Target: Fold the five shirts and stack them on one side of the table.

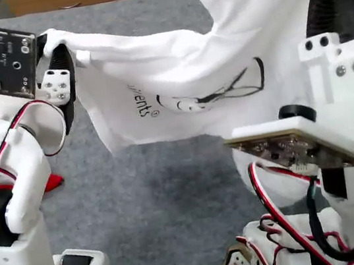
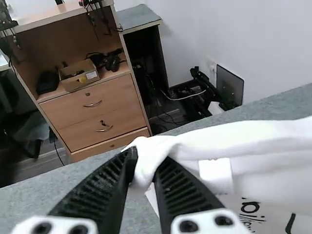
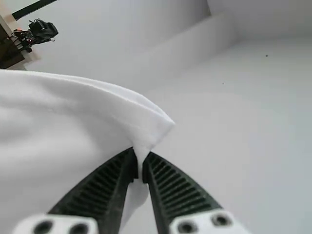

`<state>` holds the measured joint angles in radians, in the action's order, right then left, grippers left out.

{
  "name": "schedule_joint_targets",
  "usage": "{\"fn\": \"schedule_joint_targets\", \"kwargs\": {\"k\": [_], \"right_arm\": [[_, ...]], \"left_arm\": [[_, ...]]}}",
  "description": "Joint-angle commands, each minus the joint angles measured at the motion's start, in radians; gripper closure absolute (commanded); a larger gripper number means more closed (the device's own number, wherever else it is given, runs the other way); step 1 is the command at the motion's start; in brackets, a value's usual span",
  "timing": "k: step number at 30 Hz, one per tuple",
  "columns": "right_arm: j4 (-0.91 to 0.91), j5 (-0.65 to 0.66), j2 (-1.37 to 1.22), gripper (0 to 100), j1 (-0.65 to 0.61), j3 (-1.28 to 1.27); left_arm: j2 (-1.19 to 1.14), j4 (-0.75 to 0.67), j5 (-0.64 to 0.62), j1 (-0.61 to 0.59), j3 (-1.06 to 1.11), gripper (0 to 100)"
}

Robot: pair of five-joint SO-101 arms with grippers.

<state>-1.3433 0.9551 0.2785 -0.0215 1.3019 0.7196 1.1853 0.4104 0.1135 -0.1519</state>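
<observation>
The white shirt (image 1: 173, 60) hangs stretched above the grey table (image 1: 160, 195), held up between the two arms with its printed side sagging toward the tabletop. The left gripper (image 2: 145, 163) has its fingers pinched nearly together on a bunched corner. Over the table too, the right gripper (image 3: 140, 161) is clamped tight on a folded edge.

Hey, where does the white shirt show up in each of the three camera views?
High view: white shirt stretched across the top, hanging in the air.
Left wrist view: one bunched corner pinched in the left gripper.
Right wrist view: a folded edge pinched in the right gripper.
Shared landmark: the black print, high and left wrist views.
</observation>
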Motion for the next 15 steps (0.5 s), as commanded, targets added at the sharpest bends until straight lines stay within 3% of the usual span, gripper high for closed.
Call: {"fn": "schedule_joint_targets", "kwargs": {"k": [1,6,11,15], "right_arm": [[0.011,0.006,0.018,99.7,0.056,0.005],[-0.064,0.006,0.044,99.7,0.131,0.005],[-0.149,0.003,0.068,99.7,0.165,0.005],[-0.170,-0.028,0.073,99.7,0.166,0.008]], "left_arm": [[0.018,-0.002,0.026,-0.034,-0.052,98],[0.018,0.023,0.092,-0.123,-0.118,98],[0.018,0.203,0.206,-0.146,-0.176,98],[0.018,0.299,0.212,-0.141,-0.215,98]]}}
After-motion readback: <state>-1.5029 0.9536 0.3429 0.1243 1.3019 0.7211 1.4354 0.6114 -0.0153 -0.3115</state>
